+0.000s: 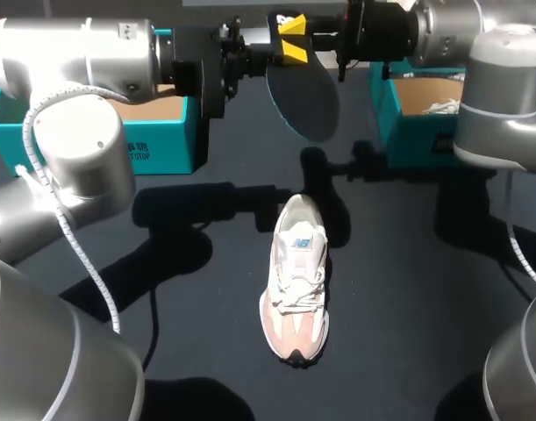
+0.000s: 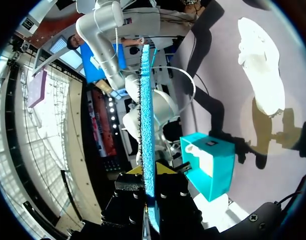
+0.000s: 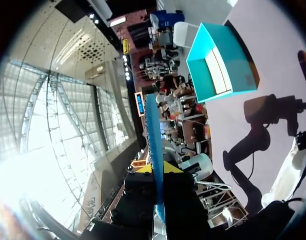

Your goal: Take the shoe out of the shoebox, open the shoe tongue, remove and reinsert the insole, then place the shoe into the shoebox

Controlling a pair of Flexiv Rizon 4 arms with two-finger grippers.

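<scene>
The dark grey insole (image 1: 304,96) hangs high above the table, held at its upper end by both grippers. My left gripper (image 1: 281,54) comes in from the left and my right gripper (image 1: 318,37) from the right; each is shut on the insole. In the left wrist view the insole (image 2: 146,125) shows edge-on, blue, rising from between the yellow tips of the left gripper (image 2: 147,172). In the right wrist view the insole (image 3: 153,145) also stands edge-on in the right gripper (image 3: 156,169). The white and pink shoe (image 1: 296,281) lies on the dark table below, also seen as the shoe (image 2: 260,65) from the left wrist.
A teal shoebox (image 1: 167,140) stands at the back left under my left arm. A second teal shoebox (image 1: 408,127) stands at the back right with something white inside. The boxes also show as the shoebox (image 2: 213,165) and the shoebox (image 3: 218,60).
</scene>
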